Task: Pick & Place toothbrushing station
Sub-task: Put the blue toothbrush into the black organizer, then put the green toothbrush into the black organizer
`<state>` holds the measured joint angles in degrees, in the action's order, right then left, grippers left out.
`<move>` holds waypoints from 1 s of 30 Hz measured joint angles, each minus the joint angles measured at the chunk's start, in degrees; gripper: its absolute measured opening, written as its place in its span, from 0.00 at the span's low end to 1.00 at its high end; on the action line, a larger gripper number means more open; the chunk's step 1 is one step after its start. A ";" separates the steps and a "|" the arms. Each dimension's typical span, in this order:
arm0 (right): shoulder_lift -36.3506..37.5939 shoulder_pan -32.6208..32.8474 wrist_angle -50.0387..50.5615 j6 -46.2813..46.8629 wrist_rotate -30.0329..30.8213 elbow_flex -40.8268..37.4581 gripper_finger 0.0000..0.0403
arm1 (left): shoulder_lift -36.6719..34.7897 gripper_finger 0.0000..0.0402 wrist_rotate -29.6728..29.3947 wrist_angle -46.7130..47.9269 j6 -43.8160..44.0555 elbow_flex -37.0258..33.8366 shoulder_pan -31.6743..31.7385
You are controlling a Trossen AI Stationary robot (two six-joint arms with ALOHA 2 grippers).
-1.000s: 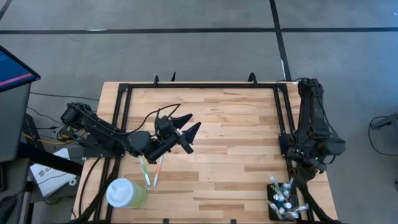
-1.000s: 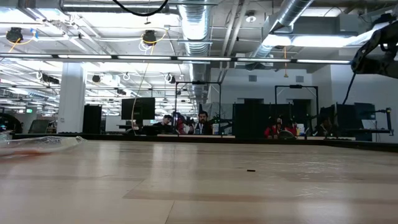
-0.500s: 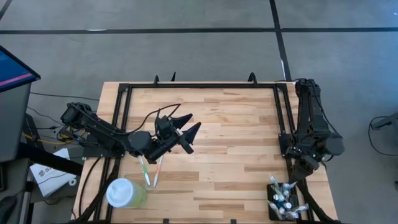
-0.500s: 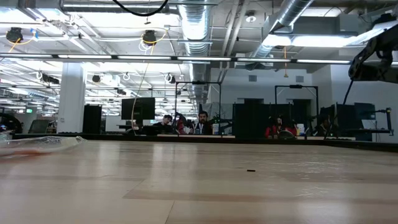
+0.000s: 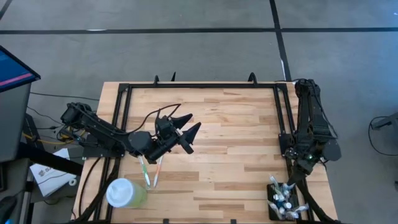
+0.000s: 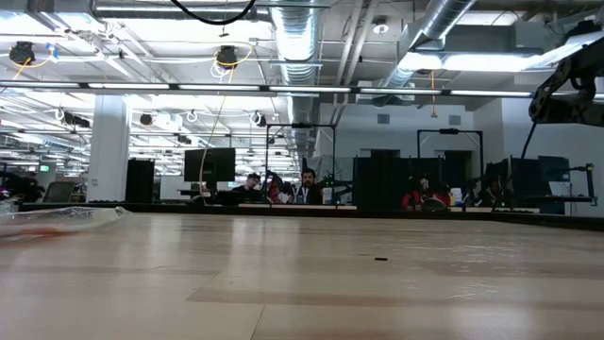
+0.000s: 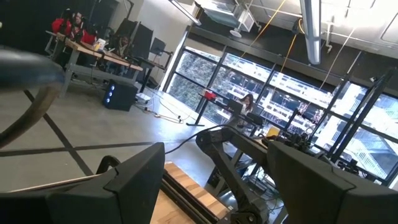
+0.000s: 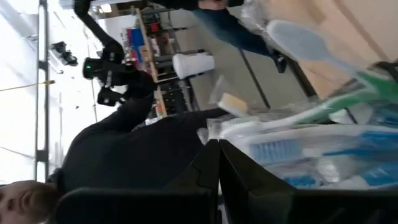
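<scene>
The left gripper is seen over the left half of the wooden table, its two dark fingers spread wide apart with nothing between them. Just behind it, toward the near edge, two toothbrushes lie side by side on the wood, and farther that way a pale green cup with a white lid stands at the near left corner. The right gripper is held low at the table's right edge, pointing toward the near corner; its fingers are pressed together and nothing is clamped. Just ahead of it, near but apart, the black toothbrush holder sits at the near right corner, filled with wrapped toothbrushes whose blue bristles show close in front of the shut fingertips. In the right wrist view a person in a dark top is seen beyond the table.
</scene>
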<state>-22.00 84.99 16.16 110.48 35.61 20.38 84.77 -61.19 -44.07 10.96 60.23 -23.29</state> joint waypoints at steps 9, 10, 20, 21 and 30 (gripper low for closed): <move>-0.11 -0.02 1.35 0.15 -1.56 0.00 0.00 | 0.00 0.69 -0.01 0.20 0.00 -0.02 0.00; -0.11 -0.06 1.57 0.17 -1.94 0.00 0.00 | 0.00 0.69 0.00 0.20 -0.01 -0.02 0.00; -0.11 -0.42 2.23 0.72 -3.68 0.00 0.00 | 0.00 0.69 -0.02 0.20 0.00 0.00 0.00; -0.11 -0.42 2.12 0.25 -3.68 0.00 0.00 | 0.00 0.69 0.00 0.20 0.00 -0.02 0.00; 0.00 -0.42 -4.80 -11.48 0.07 -0.04 0.00 | 0.00 0.69 -0.01 0.22 0.00 -0.02 0.02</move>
<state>-22.00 84.58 11.36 99.00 35.68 20.35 84.77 -61.19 -43.86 10.96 60.20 -23.27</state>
